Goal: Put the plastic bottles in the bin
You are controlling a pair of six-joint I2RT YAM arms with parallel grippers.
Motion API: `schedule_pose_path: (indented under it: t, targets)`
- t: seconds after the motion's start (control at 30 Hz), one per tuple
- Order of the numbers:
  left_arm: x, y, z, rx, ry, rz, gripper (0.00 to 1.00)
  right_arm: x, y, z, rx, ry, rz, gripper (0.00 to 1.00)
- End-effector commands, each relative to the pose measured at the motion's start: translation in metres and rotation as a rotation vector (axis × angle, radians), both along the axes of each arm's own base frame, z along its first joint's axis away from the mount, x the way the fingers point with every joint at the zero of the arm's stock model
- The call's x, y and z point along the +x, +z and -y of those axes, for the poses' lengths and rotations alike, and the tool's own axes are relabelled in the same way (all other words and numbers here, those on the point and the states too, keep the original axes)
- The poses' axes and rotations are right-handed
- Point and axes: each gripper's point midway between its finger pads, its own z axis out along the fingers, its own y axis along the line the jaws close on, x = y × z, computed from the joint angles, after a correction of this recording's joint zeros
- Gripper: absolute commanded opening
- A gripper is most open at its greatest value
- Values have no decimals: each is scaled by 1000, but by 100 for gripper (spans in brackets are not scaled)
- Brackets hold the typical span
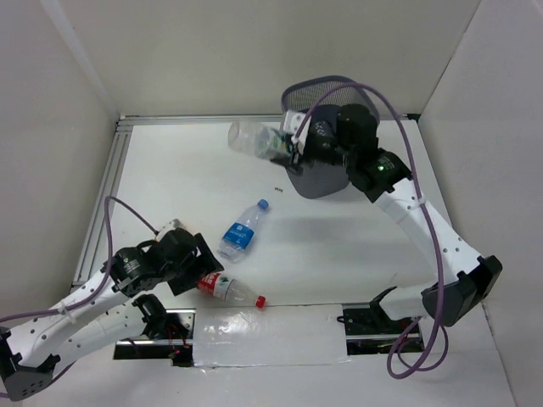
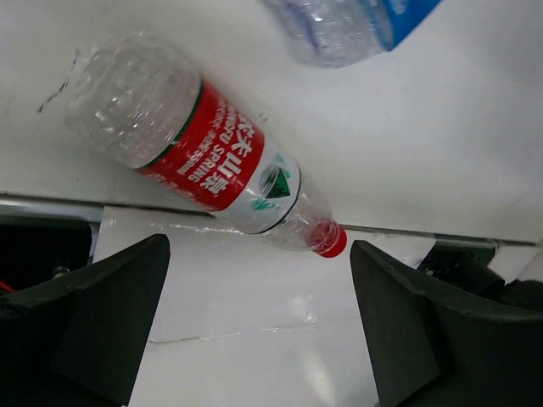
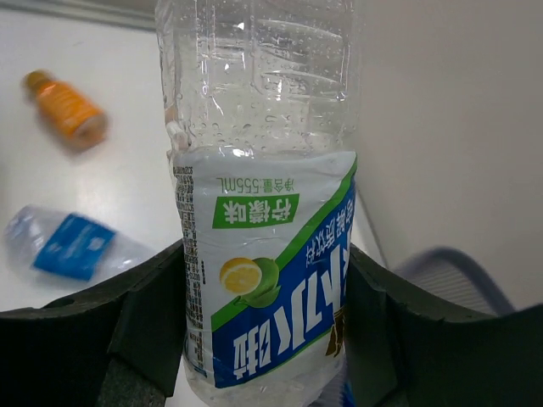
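My right gripper [image 1: 289,146] [image 3: 263,326] is shut on a clear bottle with a green, white and blue label [image 1: 254,138] [image 3: 265,246], held in the air just left of the dark grey mesh bin [image 1: 318,182] [image 3: 458,273]. A blue-label bottle [image 1: 242,231] [image 3: 72,246] [image 2: 352,24] lies mid-table. A red-label, red-capped bottle [image 1: 227,290] [image 2: 212,161] lies near the front edge. My left gripper [image 1: 202,273] [image 2: 259,331] is open and empty, just above and beside the red bottle, apart from it. A stubby orange bottle [image 3: 68,110] lies on the table in the right wrist view.
White walls enclose the table on three sides. An aluminium rail [image 1: 106,195] runs along the left edge. A taped white strip [image 1: 263,335] and a metal rail [image 2: 51,203] lie at the front between the arm bases.
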Motion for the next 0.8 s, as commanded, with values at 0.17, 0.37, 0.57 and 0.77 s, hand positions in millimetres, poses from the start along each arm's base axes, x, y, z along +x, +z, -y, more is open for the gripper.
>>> schedule_pose_path:
  t: [0.17,0.37,0.57,0.77]
  targets:
    - [-12,-17,-1,-43,244,-181,100,120,27,81,152,-552,-14,12]
    - [1,-32,1,-32,326,-176,100,182,-2,138,147,-714,-44,100]
    - [7,-48,5,-6,358,-178,100,160,15,144,247,-576,-110,100]
    - [18,-79,8,93,383,-154,100,103,31,147,321,-456,-148,100]
